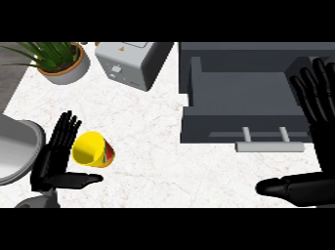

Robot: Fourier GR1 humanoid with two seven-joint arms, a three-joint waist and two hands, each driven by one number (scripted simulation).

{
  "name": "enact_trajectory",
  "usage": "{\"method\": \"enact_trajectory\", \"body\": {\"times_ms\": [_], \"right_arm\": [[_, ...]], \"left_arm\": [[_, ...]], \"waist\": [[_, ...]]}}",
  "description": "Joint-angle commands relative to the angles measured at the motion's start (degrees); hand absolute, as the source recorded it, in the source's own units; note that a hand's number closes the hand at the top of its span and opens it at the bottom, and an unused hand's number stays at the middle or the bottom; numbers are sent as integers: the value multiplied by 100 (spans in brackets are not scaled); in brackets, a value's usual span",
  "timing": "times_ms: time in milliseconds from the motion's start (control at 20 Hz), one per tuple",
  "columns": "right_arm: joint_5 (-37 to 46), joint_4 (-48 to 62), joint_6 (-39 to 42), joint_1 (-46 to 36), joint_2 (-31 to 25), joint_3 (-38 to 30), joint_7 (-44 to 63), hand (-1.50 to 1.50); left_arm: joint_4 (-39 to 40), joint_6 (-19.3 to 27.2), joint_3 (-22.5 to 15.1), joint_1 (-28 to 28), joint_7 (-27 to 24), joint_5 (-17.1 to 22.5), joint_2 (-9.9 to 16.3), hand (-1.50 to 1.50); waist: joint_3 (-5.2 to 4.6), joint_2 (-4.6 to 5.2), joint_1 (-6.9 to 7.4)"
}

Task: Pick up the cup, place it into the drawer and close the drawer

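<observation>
A yellow cup with a red side stands upright on the white counter at the lower left, its mouth facing up. My left hand stands open right beside it on its left, fingers straight up and thumb stretched out under the cup. The grey drawer is pulled open at the upper right, its inside bare, with a pale handle at its front. My right hand is open at the right edge, fingers up over the drawer's right side, thumb pointing left.
A potted green plant stands at the back left, and a white toaster is next to it. A large grey round pot sits at the left edge, close behind my left hand.
</observation>
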Motion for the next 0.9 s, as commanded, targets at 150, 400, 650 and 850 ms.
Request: {"method": "enact_trajectory", "body": {"times_ms": [150, 400, 650, 850], "right_arm": [[-33, -9, 5, 188, 81, 9, -73, -150], [-102, 24, 120, 144, -20, -71, -53, -150], [3, -546, 80, 490, 114, 193, 67, -150], [-300, 82, 238, 101, -78, -202, 44, -150]], "left_arm": [[1054, -58, 143, -407, -635, 4, 82, -150], [1568, -36, 225, -260, -1305, -175, 221, -150], [2155, -70, 120, -484, -1658, -289, 183, -150], [2818, -325, 335, -938, -1739, -164, 520, -150]], "waist": [[1, -1, 0], [0, -1, 1], [0, -3, -9], [0, 3, -1]]}}
